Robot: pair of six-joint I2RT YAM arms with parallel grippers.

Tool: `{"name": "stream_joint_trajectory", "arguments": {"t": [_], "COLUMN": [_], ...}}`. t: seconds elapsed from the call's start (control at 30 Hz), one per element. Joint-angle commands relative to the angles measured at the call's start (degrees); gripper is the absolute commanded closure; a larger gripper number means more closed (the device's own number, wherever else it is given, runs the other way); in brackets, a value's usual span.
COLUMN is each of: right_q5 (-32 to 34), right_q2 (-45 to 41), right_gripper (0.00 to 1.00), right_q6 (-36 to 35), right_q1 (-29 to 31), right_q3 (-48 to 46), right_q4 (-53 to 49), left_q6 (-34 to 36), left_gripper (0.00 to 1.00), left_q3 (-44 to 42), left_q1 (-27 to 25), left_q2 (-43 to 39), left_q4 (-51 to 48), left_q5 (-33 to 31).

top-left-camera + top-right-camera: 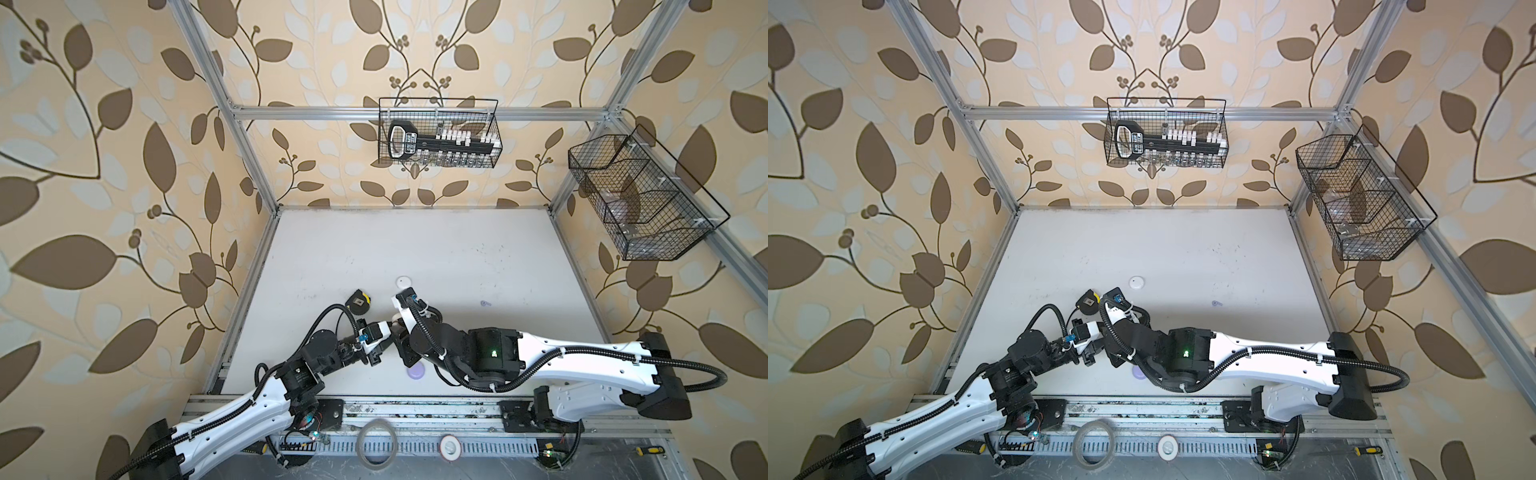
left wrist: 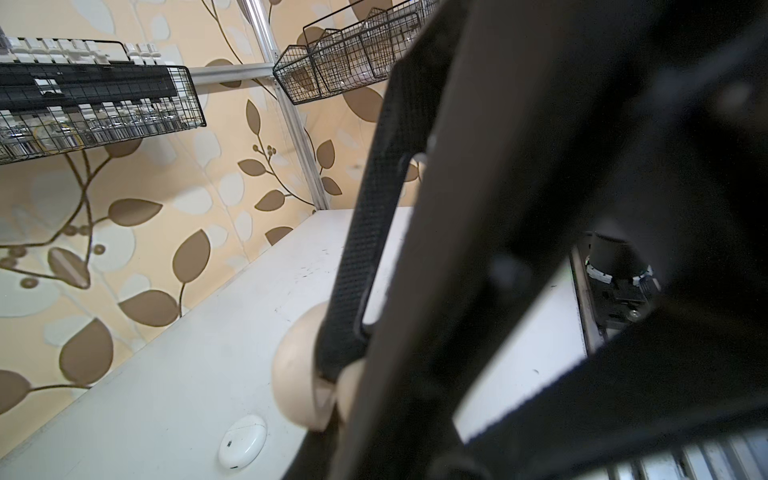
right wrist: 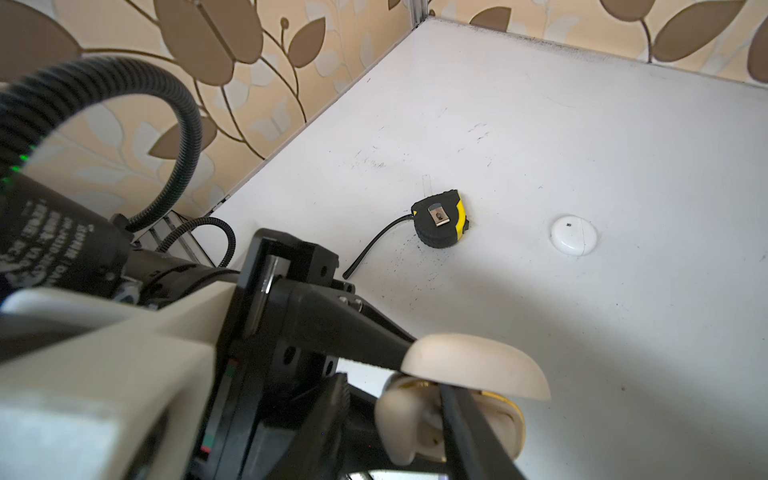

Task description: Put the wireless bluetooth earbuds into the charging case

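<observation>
Well, both arms are crowded together just left of the middle of the table (image 1: 457, 257). The left claw (image 3: 376, 368) is clamped tight on a cream charging case (image 3: 478, 365), whose lid is swung open. One thin black finger of the right claw (image 3: 461, 419) reaches across the open base. Whether that claw is pinching anything I can't tell, since the lid and the finger hide the wells.

A lone lavender earbud (image 1: 485, 304) lies on the table, well off to the right of the claws. A closed white case (image 3: 574, 235) rests flat on the table beyond them, with a black-and-yellow tape measure (image 3: 442, 224) near it. A lavender case (image 1: 417, 372) peeks out from under the right arm, toward the table's front edge.
</observation>
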Motion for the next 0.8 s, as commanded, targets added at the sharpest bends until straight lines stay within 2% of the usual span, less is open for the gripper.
{"name": "stream_joint_trajectory", "arguments": {"t": [0.0,0.3,0.4,0.47,0.6,0.7,0.77], "right_q5": [-0.5,0.96,1.65,1.6,2.95,4.06,4.78], "right_q2": [0.7,0.14,-1.26,-3.52,-9.3,-15.36,-20.15], "right_gripper": [0.69,0.7,0.65,0.64,0.61,0.59,0.58], "right_q6": [0.25,0.06,-0.56,-1.12,-1.68,-0.83,0.29], "right_q1": [-0.3,-0.47,-1.27,-1.9,-3.13,-5.47,-9.27], "right_q3": [2.03,1.64,1.14,0.12,-2.63,-6.51,-10.27], "right_q4": [1.03,0.36,-0.28,0.32,0.27,-0.39,-1.45], "left_q6": [0.92,0.58,-1.3,-3.59,-6.73,-10.67,-14.68], "left_gripper": [1.0,1.0,1.0,1.0,1.0,1.0,1.0], "left_q3": [1.49,1.33,0.77,0.07,-1.06,-0.6,-0.72], "left_q1": [-0.06,-0.07,-0.01,-0.01,0.47,2.75,6.32], "left_q2": [-0.46,-0.22,0.34,1.62,5.82,10.01,12.92], "left_q4": [2.88,3.31,4.29,5.82,10.02,11.69,13.62], "left_q5": [1.71,1.74,-2.46,-8.27,-14.46,-15.37,-13.58]}}
